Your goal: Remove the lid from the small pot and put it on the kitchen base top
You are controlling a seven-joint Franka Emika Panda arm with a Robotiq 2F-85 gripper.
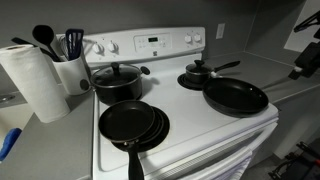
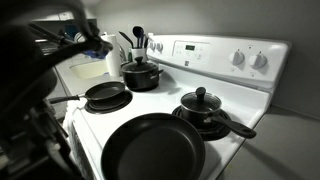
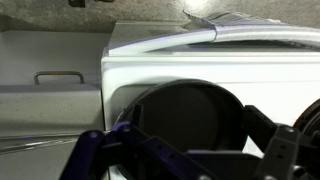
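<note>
- On the white stove [image 1: 186, 110], rear burner, sits the small pot [image 1: 203, 79], with the lid [image 1: 199, 70] on.
- The gripper [image 3: 190, 160] is spread wide and holds nothing.
- The lid looks rigid, light and slick. I'd pinch the knob [image 2: 203, 94].
- The kitchen base top [image 1: 272, 72] is beside the stove.

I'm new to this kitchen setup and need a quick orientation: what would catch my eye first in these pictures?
A white stove crowded with black cookware stands out first: a wide frying pan at the front, a big two-handled pot at the back. The small pot, with the lid on it, sits on a back burner near the control knobs. A paper towel roll stands on the grey countertop beside the stove.
</note>
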